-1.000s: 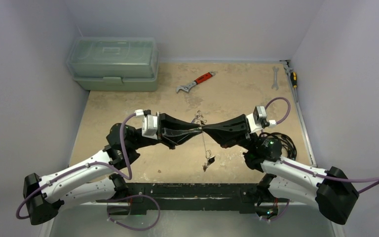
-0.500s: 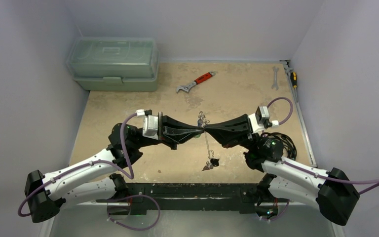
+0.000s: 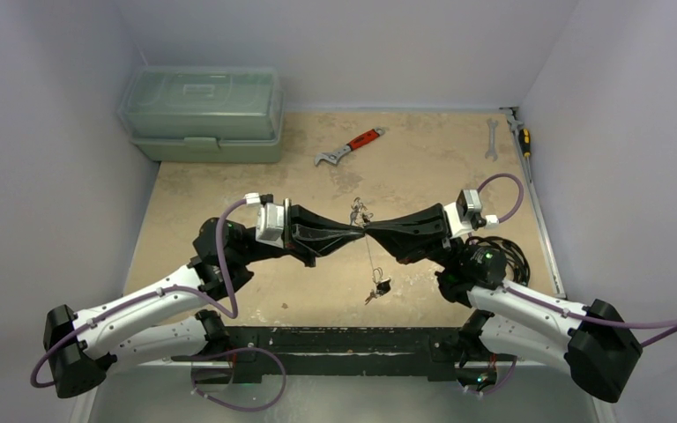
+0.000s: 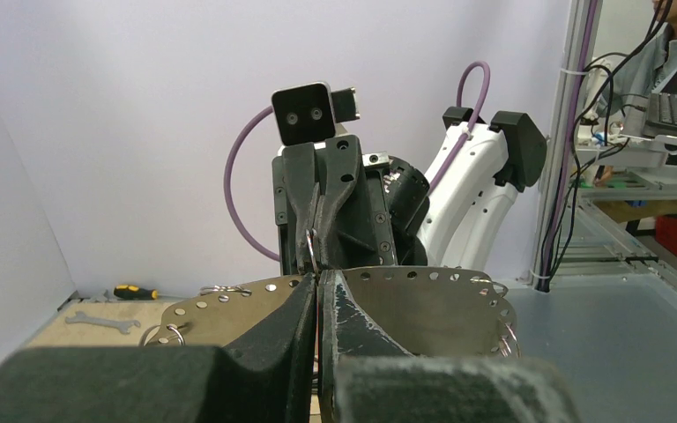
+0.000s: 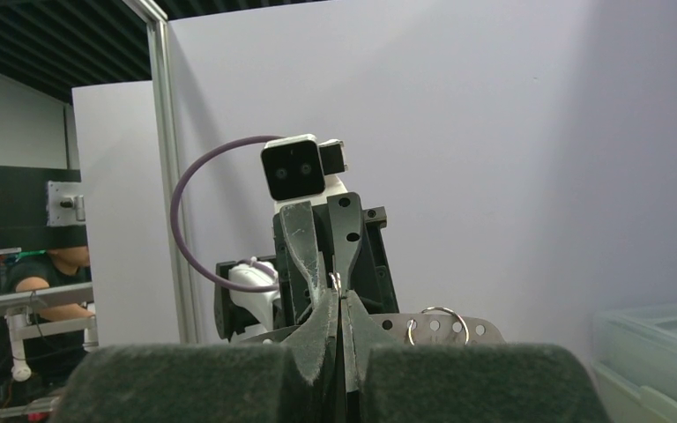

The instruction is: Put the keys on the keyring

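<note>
My left gripper [image 3: 359, 231] and right gripper [image 3: 372, 231] meet tip to tip above the table's middle. Both are shut on the keyring [image 3: 369, 257], which hangs between them as a thin silvery line. In the left wrist view [image 4: 319, 280] the keyring [image 4: 423, 304] shows as a thin perforated metal band with small rings at its edges. It shows the same way in the right wrist view [image 5: 485, 328], behind the shut right gripper [image 5: 338, 295]. Keys [image 3: 376, 288] with a dark tag dangle at its near end. More small silvery pieces [image 3: 357, 211] hang at its far end.
A green toolbox [image 3: 203, 113] stands at the back left. A red-handled wrench [image 3: 350, 147] lies at the back middle. A silver spanner [image 3: 491, 139] and a screwdriver [image 3: 522, 137] lie by the right wall. Walls close in three sides.
Both grippers have shifted slightly right, still pinched together. The dangling keys have swung a little at the keyring's near end.
</note>
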